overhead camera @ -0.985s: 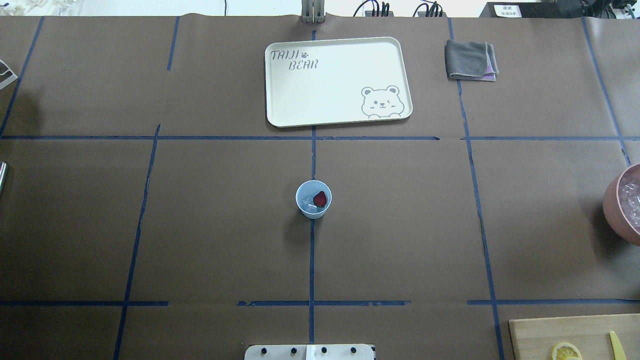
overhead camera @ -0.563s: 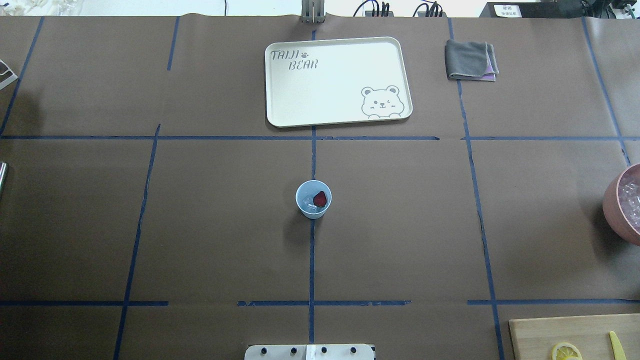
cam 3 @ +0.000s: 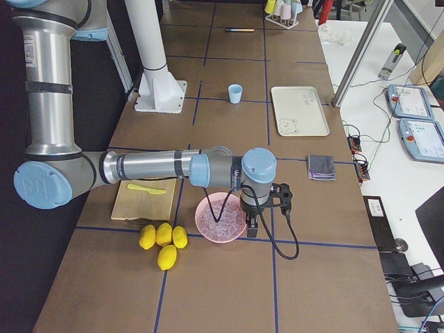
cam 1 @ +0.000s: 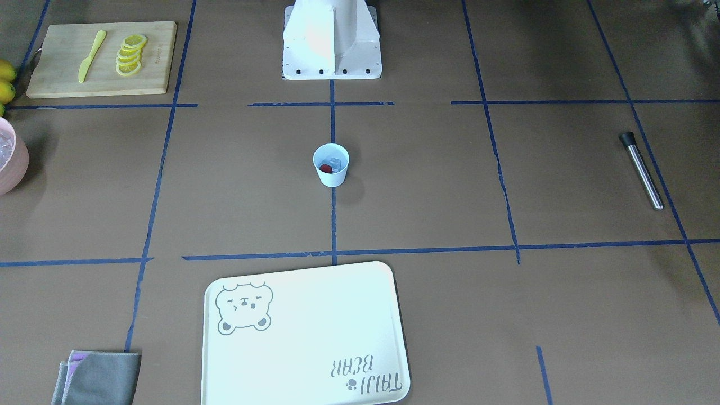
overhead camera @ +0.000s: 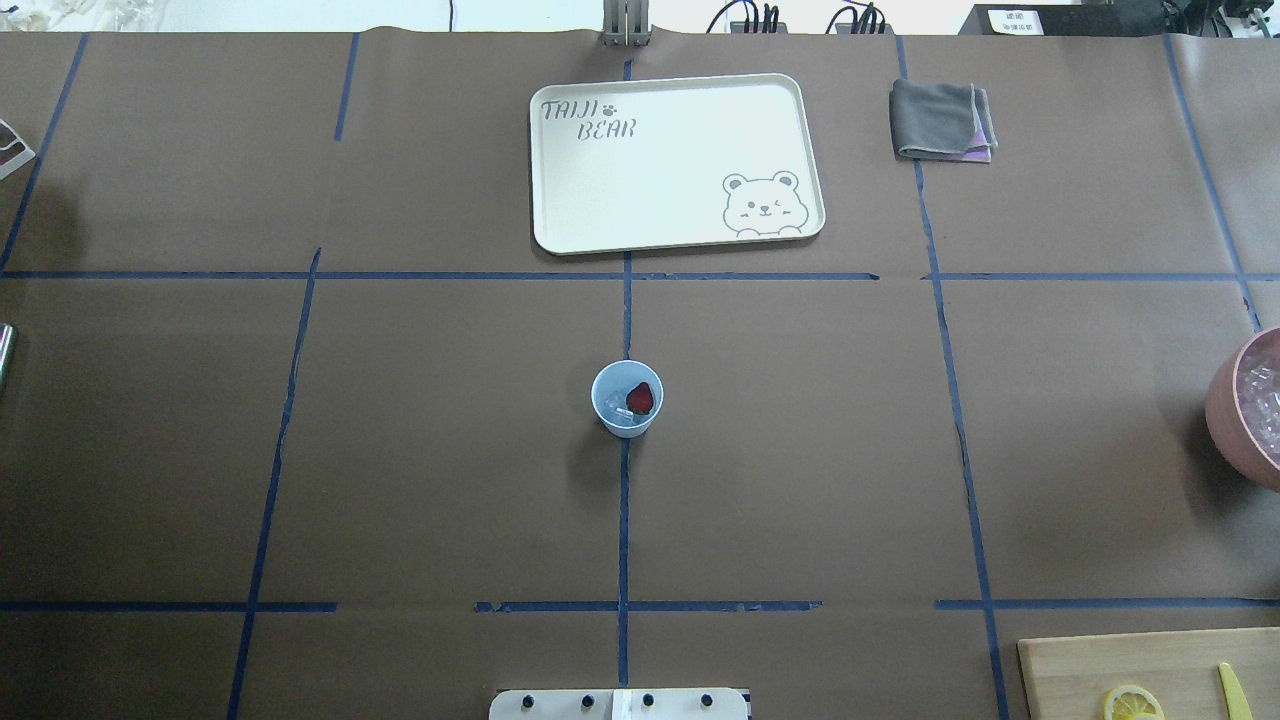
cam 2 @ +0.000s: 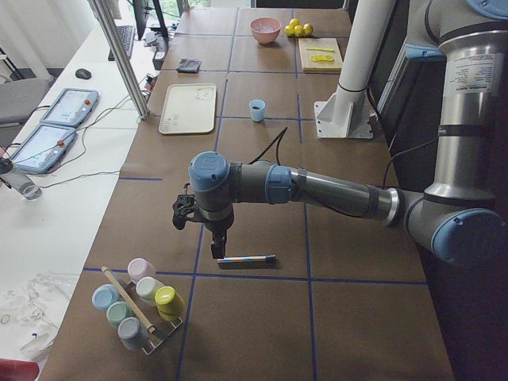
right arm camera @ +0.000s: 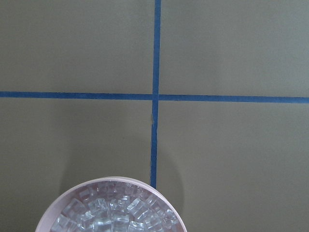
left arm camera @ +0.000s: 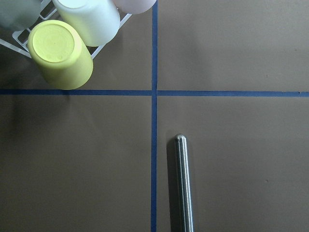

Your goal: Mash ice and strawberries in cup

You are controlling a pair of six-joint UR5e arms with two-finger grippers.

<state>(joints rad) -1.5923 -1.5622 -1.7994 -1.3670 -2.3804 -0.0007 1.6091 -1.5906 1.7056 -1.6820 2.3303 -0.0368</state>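
Observation:
The pale blue cup stands upright at the table's centre, also seen as the cup in the front view. Inside it lie one red strawberry and a few clear ice cubes. My left gripper hangs far off at the table's left end, high above one end of a steel rod. My right gripper hovers at the right end beside the pink bowl. Both grippers show only in the side views, so I cannot tell whether they are open or shut.
A cream bear tray and a folded grey cloth lie at the far side. The pink bowl holds many ice cubes. A cutting board carries lemon slices and a yellow knife. Upturned coloured cups sit in a rack near the rod.

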